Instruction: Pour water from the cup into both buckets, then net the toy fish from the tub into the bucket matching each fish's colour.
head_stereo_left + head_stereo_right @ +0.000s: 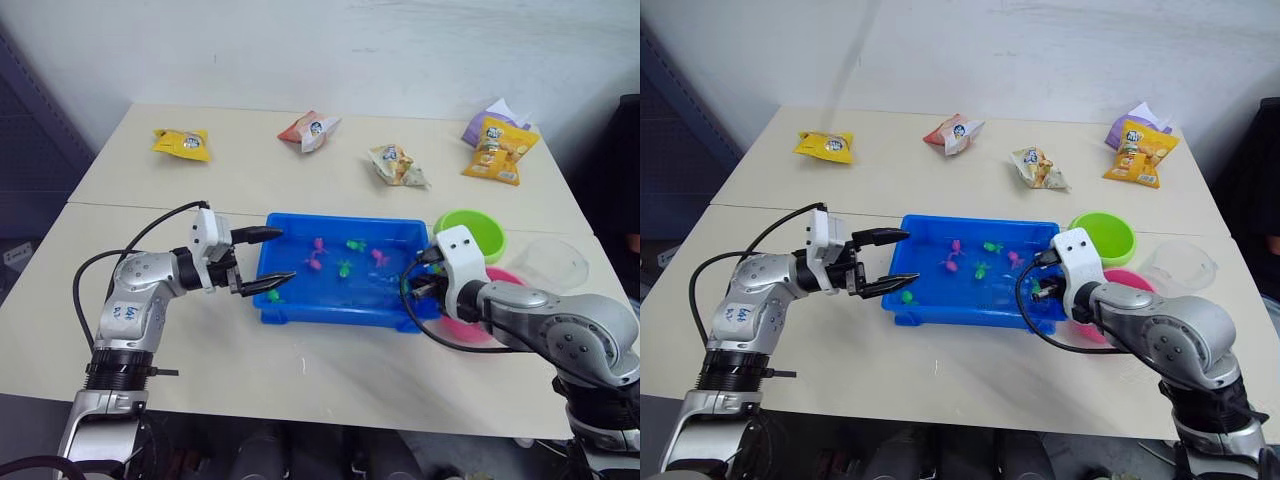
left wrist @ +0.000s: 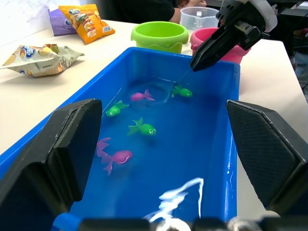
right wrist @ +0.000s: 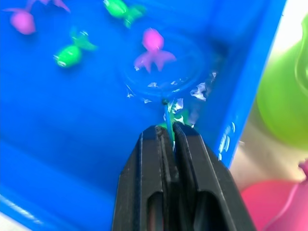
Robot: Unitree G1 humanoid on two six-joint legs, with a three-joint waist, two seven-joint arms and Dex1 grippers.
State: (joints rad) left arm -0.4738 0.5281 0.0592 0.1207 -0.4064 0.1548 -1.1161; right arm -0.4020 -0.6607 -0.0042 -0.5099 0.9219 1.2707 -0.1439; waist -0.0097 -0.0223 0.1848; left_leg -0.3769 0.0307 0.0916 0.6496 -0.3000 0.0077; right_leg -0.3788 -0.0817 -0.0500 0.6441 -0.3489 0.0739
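The surface is pale, with five snack packets scattered along its far side, away from the work.

The tub sits centre front, holding water, so the pour looks done and the netting is in hand.

Green bucket and pink bucket stand just beside the tub's right end, green behind pink. That keeps the carry from water to bucket short.

The cup is parked upright to the right of the buckets, clear of the netting path.

Left gripper hovers at the tub's left end, jaws spread wide with nothing between them. Judged idle, or ready to steady the tub wall.

Right gripper reaches over the tub's right end, jaws clenched on the thin handle of the net. The grip is far up the handle, so the hoop dips under water while the jaws stay dry.

The hoop lies submerged near the right end wall, a pink fish within or over its ring; cannot tell if it is truly caught.

The other toy fish, green and pink, float loose about the tub.
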